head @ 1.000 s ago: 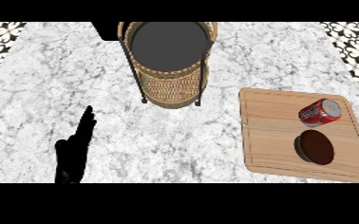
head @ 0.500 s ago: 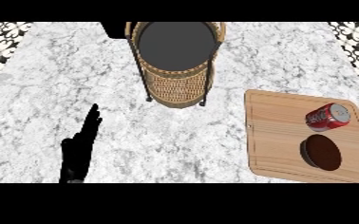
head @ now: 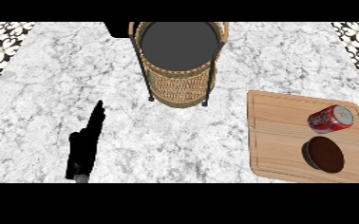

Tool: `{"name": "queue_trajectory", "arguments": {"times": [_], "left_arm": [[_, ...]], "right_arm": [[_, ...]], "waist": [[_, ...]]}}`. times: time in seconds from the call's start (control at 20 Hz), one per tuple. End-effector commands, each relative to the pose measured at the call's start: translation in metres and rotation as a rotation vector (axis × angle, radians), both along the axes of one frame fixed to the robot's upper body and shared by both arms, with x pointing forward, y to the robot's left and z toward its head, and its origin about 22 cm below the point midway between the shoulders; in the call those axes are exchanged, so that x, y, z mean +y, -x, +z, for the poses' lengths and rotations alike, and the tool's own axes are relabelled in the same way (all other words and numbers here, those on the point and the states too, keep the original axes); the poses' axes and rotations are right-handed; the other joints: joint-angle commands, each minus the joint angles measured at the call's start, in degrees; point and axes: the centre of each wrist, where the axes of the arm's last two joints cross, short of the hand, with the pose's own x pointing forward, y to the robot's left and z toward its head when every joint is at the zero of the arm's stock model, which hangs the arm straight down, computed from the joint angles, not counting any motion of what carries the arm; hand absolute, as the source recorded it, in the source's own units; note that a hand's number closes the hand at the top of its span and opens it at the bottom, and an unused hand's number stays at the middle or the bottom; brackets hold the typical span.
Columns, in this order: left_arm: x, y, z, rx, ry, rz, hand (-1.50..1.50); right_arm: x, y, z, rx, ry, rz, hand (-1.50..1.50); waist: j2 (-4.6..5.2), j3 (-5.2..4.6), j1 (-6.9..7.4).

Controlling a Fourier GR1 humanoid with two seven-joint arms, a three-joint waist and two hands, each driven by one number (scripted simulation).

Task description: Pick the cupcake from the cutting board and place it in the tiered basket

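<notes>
A dark brown cupcake (head: 323,154) sits on the wooden cutting board (head: 280,137) at the right, near its front edge. Just behind the cupcake stands a red soda can (head: 331,118). The tiered wicker basket (head: 179,61) stands at the back centre, its dark round top tray (head: 179,45) seen from above. My left hand (head: 85,144) shows at the lower left, open with fingers straight and pointing away, far from the board and the basket. My right hand is out of sight.
The counter (head: 70,76) is grey-white marble. Black basket legs (head: 150,97) stand on it in front of the basket. A patterned strip (head: 14,31) shows at the far left corner and another at the far right.
The whole scene has shifted slightly right and down in the view. The left hand sits a little further right; its fingers stay straight. Nothing on the board has moved.
</notes>
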Motion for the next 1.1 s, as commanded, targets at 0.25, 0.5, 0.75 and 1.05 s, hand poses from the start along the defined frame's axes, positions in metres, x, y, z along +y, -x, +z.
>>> {"name": "queue_trajectory", "arguments": {"times": [0.25,0.5,0.75,1.05], "left_arm": [[0.014,0.010,-0.012,0.035,0.005,0.025,0.00],[-0.002,-0.006,-0.009,0.022,-0.004,0.020,0.00],[0.013,0.013,-0.005,0.029,0.011,0.016,0.00],[0.018,0.009,-0.004,0.023,0.008,0.016,0.00]], "right_arm": [[0.027,-0.017,-0.034,0.211,-0.005,-0.082,-1.50],[0.034,-0.059,-0.042,0.220,-0.040,-0.062,-1.50],[0.029,-0.064,-0.050,0.325,-0.029,-0.075,-1.50],[0.026,-0.081,-0.044,0.413,-0.067,-0.087,-1.50]], "waist": [[-0.09,-0.08,-0.36],[-0.01,-0.04,-0.50],[-0.14,-0.03,-0.26],[-0.18,-0.07,-0.53]]}}
